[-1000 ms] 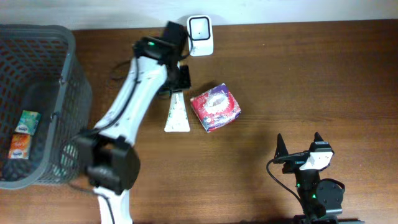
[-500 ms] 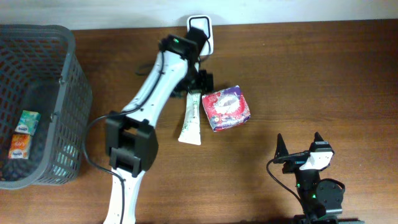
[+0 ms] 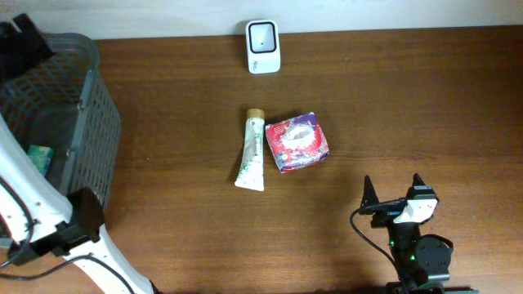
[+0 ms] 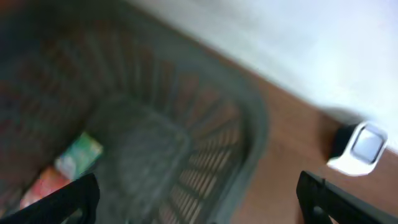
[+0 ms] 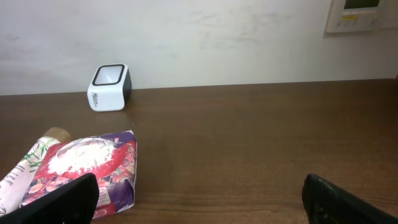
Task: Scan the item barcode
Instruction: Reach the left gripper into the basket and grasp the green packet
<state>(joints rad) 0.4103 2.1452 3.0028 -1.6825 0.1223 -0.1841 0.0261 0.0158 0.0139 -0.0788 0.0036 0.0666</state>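
Note:
A white tube (image 3: 251, 160) with a tan cap lies mid-table, touching a red and purple pouch (image 3: 297, 142) on its right. The white barcode scanner (image 3: 263, 46) stands at the back edge. My left gripper (image 4: 199, 199) is open and empty; it hangs over the grey basket (image 4: 249, 124) at the far left, in a blurred view. My right gripper (image 3: 394, 189) rests open at the front right, nothing between its fingers. In the right wrist view the pouch (image 5: 87, 165), the tube (image 5: 25, 168) and the scanner (image 5: 109, 87) lie ahead to the left.
The grey mesh basket (image 3: 94, 122) fills the left side of the table and holds a green packet (image 4: 78, 154) and an orange-red packet (image 4: 43, 183). The left arm's white links (image 3: 33, 204) cross over the basket. A wall runs behind the table.
The left gripper opened and left the tube lying beside the pouch. The left arm then swung from near the scanner to the far left, over the basket. The right arm stayed still.

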